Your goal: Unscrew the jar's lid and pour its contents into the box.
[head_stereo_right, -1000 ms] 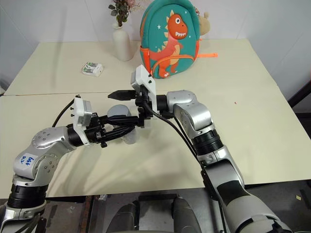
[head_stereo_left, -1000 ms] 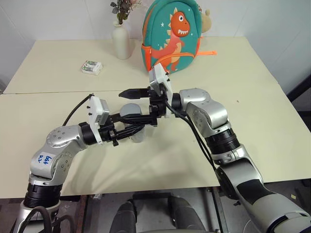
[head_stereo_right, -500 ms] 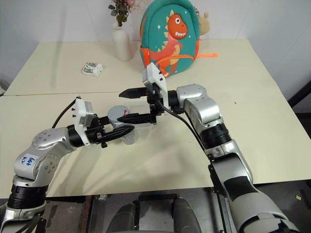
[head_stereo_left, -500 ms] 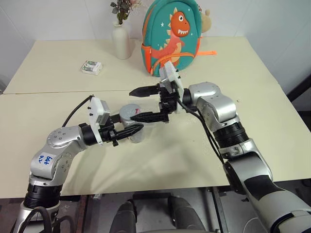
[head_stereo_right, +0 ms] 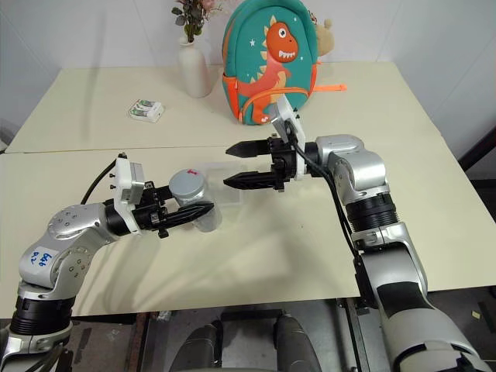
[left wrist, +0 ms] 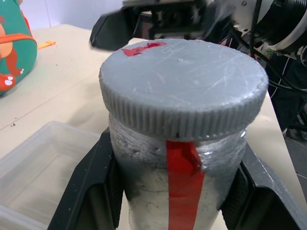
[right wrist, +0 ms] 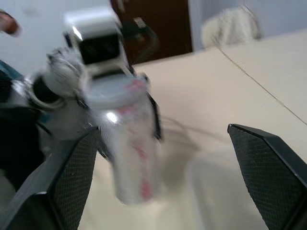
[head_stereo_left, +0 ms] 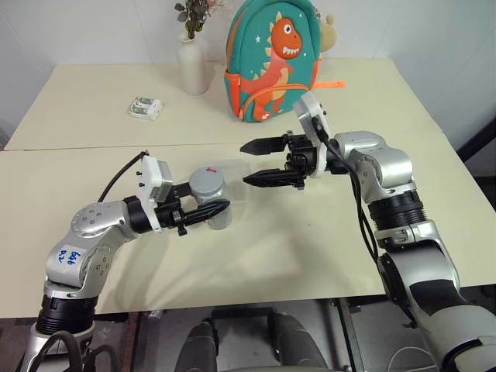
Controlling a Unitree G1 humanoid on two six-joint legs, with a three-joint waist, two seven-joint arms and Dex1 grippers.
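while the left tool [head_stereo_left: 203,211] grips the jar [head_stereo_left: 209,196], the right tool [head_stereo_left: 256,162] gapes beside it.

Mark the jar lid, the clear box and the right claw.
Round flat grey lid [left wrist: 184,72]: left wrist view, centre of its top.
Clear shallow plastic box [left wrist: 45,165]: left wrist view, its bare floor.
Right claw [head_stereo_left: 254,162]: left eye view, midway between its open fingertips.
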